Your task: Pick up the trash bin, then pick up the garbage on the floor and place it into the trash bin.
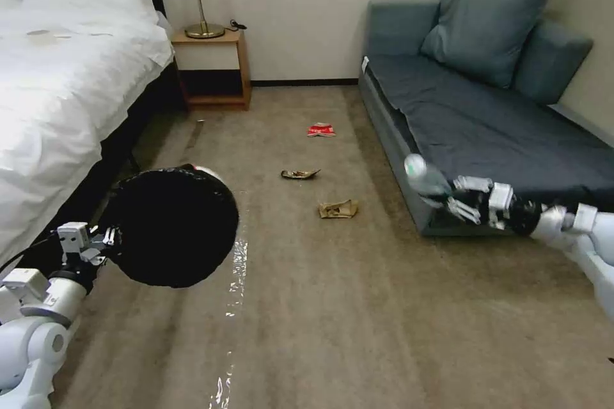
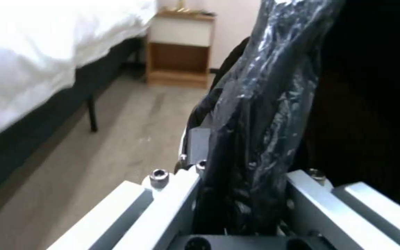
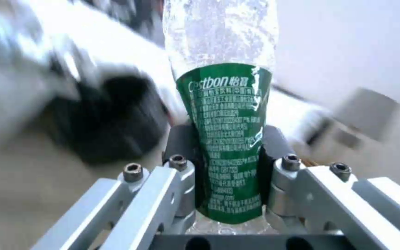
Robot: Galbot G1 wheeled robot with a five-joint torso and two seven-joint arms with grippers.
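Right gripper [image 1: 455,199] clamps the bottle [image 1: 423,176], well right of the bin [image 1: 171,227], whose rim the left gripper [image 1: 110,238] pinches.

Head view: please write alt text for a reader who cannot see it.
The left gripper holds the trash bin by its black-bagged rim off the carpet near the bed, while the right gripper grips a clear plastic bottle beside the sofa. A red-and-white packet, dark wrapper and crumpled brown paper bag lie between them.

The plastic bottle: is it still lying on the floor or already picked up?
Picked up: the right claw is shut on the plastic bottle, off the carpet beside the sofa.
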